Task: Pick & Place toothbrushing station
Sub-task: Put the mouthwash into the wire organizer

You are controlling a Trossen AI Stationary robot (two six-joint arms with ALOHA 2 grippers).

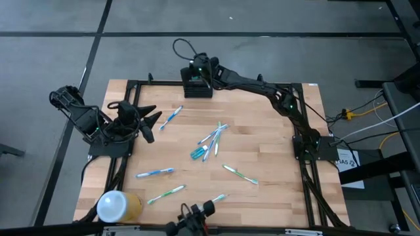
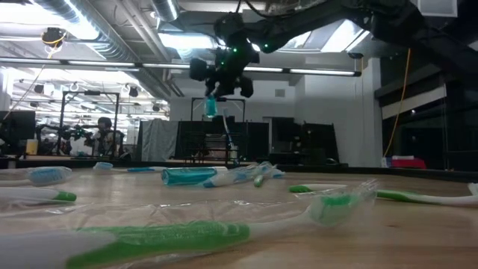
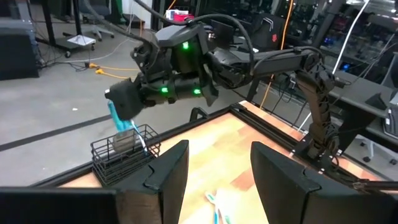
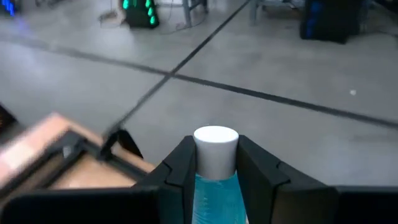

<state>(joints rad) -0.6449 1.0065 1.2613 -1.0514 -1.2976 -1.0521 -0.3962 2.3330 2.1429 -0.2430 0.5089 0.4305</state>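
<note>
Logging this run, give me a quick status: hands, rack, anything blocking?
Right hand shut on blue tube, above black rack. Left hand open, idle at table's left. Nothing blocking the rack.

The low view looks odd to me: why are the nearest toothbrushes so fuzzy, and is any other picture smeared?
In the low view the closest green toothbrush lies right at the lens, out of focus, and bright ceiling lights leave the right gripper a dark shape. In the right wrist view the wooden table corner is smeared, while the blue tube between the fingers stays crisp.
</note>
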